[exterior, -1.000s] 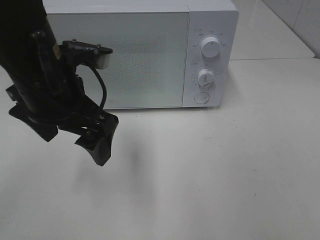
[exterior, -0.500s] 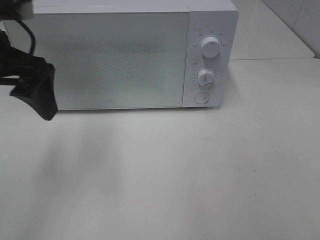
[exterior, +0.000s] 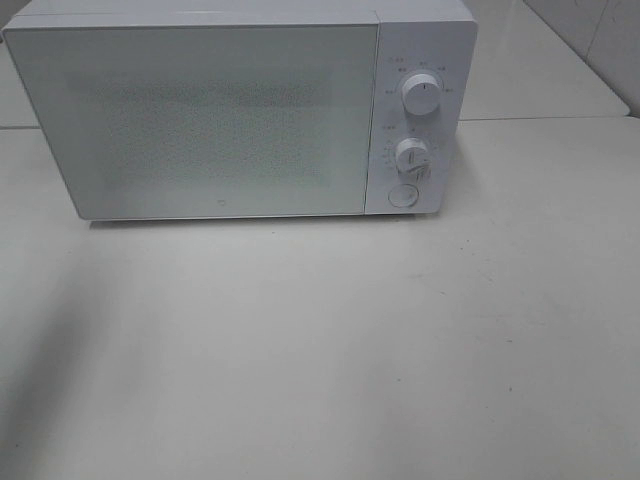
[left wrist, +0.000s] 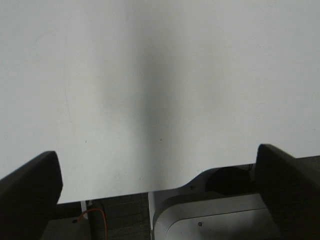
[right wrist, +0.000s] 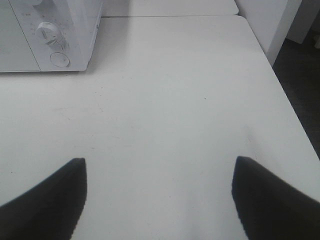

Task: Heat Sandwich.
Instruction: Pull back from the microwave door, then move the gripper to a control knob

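I had the microwave (exterior: 240,115) standing at the back of the white table (exterior: 400,350) with its door shut and both knobs (exterior: 421,95) facing me — the sandwich showed in none of my views, so I judged it was either behind that door or off-frame; I couldn't tell which. My left gripper (left wrist: 155,185) hung with its fingers spread wide over bare tabletop near the edge, empty. My right gripper (right wrist: 159,200) was likewise parted and empty — aimed at the open surface, the control panel (right wrist: 52,45) off to one side.

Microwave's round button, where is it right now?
In the exterior high view, the round button sits at the microwave's lower right corner, directly below the two dials.
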### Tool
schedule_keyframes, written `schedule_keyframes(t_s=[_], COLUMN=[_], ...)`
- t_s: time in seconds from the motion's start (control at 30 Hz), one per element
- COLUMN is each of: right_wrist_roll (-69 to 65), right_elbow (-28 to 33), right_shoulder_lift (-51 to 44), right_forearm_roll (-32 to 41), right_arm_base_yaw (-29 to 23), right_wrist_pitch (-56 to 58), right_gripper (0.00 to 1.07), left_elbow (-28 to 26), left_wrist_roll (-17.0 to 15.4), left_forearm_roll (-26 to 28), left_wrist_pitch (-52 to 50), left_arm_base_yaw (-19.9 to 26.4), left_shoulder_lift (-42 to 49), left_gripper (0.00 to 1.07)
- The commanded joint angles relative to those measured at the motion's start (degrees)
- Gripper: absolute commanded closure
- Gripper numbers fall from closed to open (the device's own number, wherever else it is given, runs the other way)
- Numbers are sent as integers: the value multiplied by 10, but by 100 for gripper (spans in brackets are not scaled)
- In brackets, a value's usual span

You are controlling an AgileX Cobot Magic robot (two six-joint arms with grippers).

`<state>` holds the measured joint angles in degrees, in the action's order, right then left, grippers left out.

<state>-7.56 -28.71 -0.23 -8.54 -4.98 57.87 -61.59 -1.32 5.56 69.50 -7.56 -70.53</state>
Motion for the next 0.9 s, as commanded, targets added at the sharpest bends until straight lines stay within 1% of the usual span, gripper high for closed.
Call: schedule_keyframes(t_s=[0.03,0.13,0.2,0.23,0.27,0.3,0.33,0.37,0.4,0.43,0.5,0.53,0.57,0.6,0.67,0.7,0.73,0.77,0.83,0.87,0.9], right_wrist_roll=[6,6,6,6,6,6,6,6,6,6,6,6,6,6,6,6,6,6,6,6,6], right_elbow=[1,1,1,1,1,1,1,1,1,1,1,1,1,1,1,1,1,1,1,1,1], right_shoulder_lift=[-15,-15,-15,-15,-15,-15,-15,-15,-15,-15,-15,-15,-15,-15,-15,-15,-15,-15,-15,-15,-15], right_forearm_roll=[0,0,0,0,0,0,0,0,0,0,0,0,0,0,0,0,0,0,0,0,0], right_arm_base_yaw=[2,2,2,2,2,2,2,2,2,2,2,2,2,2,2,2,2,2,2,2,2], right_wrist_pitch=[-9,-9,-9,-9,-9,-9,-9,-9,-9,-9,-9,-9,-9,-9,-9,-9,-9,-9,-9,-9,-9], right_gripper=[32,32,32,32,32,32,32,32,32,32,32,32,32,32,32,32,32,32,32,32,32], left_elbow=[57,85,125,125,137,167,182,182,195,218,237,246,246,263,277,277,284,296,296,296,297], left_wrist_roll=[2,3,3,3,3,4,6,6,9,17,23,26,26,29,29,29,29,30,30,30,30], left_forearm_roll=[-1,-5,-10,-10,-10,-11,-13,-13,-15,-15,-15,-14,-14,-10,-9,-9,-9,-9,-8,-8,-8], left_wrist_pitch=[28,28,29,29,29,28,25,25,20,11,7,5,5,2,-5,-5,-9,-17,-21,-21,-22], left_arm_base_yaw=[23,29,30,30,30,30,30,30,30,30,30,30,30,30,30,30,30,30,30,30,30], left_shoulder_lift=[58,84,131,131,144,181,197,197,217,257,295,315,315,352,392,392,414,460,501,501,542], left_gripper=[9,9,9,9,9,9,9,9,9,9,9,9,9,9,9,9,9,9,9,9,9])
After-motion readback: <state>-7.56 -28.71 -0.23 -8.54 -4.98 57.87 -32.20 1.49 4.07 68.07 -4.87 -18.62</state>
